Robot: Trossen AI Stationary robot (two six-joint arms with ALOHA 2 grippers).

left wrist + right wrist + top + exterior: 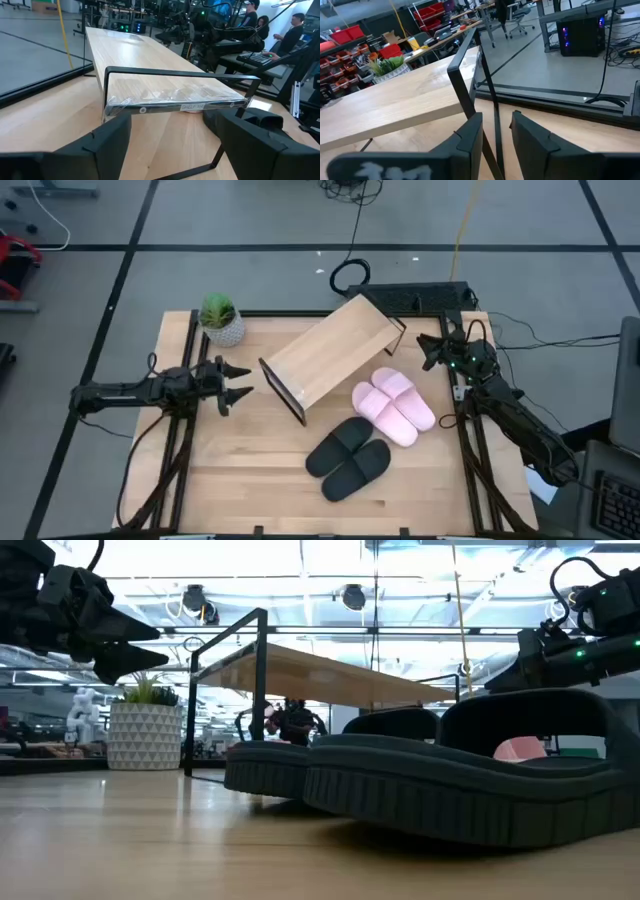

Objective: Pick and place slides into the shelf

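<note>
Only one bit of text shows: small label on front edge of the shelf (170, 85), left wrist view, under clear plastic wrap. Looks like "SHELF" plus sth more, rest too small to read. Whitish marks on the right gripper (495, 131) body in right wrist view are blurred, can't read. No other text, brand, no. or sign legible in high or low views.

Potted plant (220, 318) at table's (230, 470) far-left corner.
</note>
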